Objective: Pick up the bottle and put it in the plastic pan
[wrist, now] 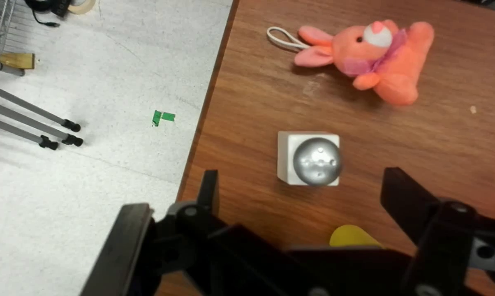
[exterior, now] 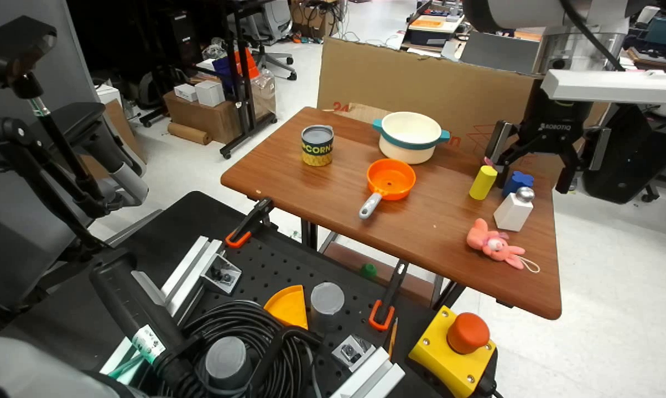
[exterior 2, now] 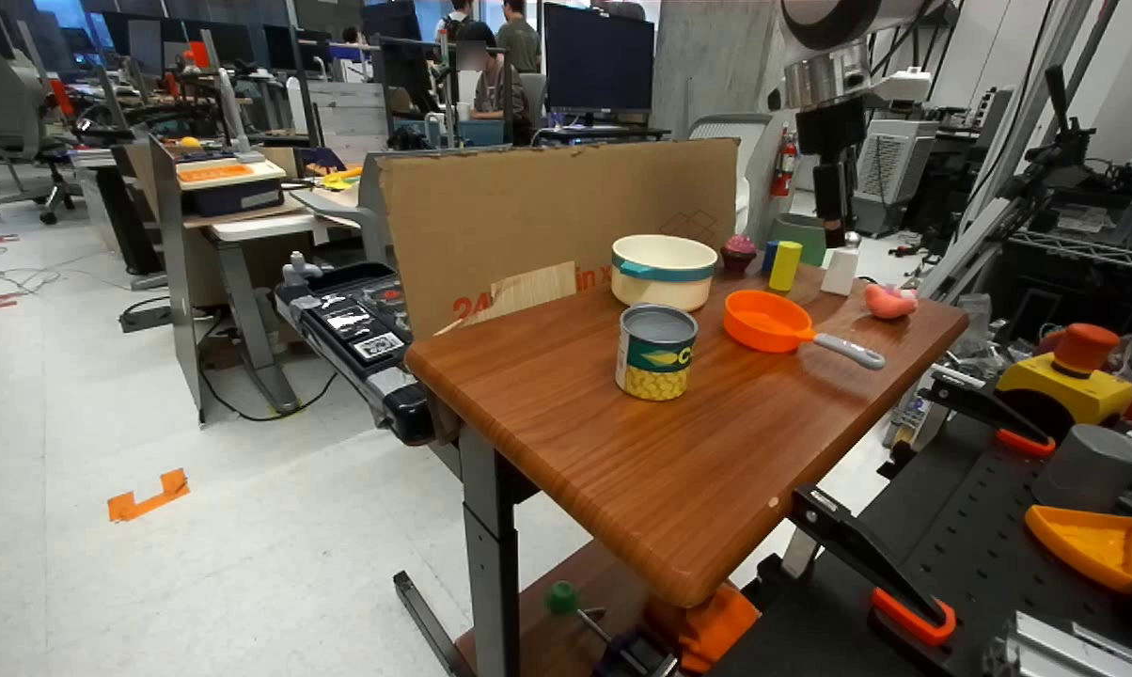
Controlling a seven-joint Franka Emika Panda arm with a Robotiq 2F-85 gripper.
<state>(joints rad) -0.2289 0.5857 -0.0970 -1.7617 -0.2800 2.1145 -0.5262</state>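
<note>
Silver-topped white bottle [exterior: 513,213] stands upright on a wooden table [exterior: 449,237].
The fingers [wrist: 405,201] hang above the table, spread wide apart. Near the bottle are a yellow cylinder [exterior: 483,183], a blue block [exterior: 519,181] and a pink plush rabbit [exterior: 496,246] lying down. The orange pan [exterior: 394,186] sits well apart from the bottle, between it and a corn can [exterior: 317,150].

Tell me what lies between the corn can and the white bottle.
The orange pan lies between the corn can and the white bottle, in both exterior views.
</note>
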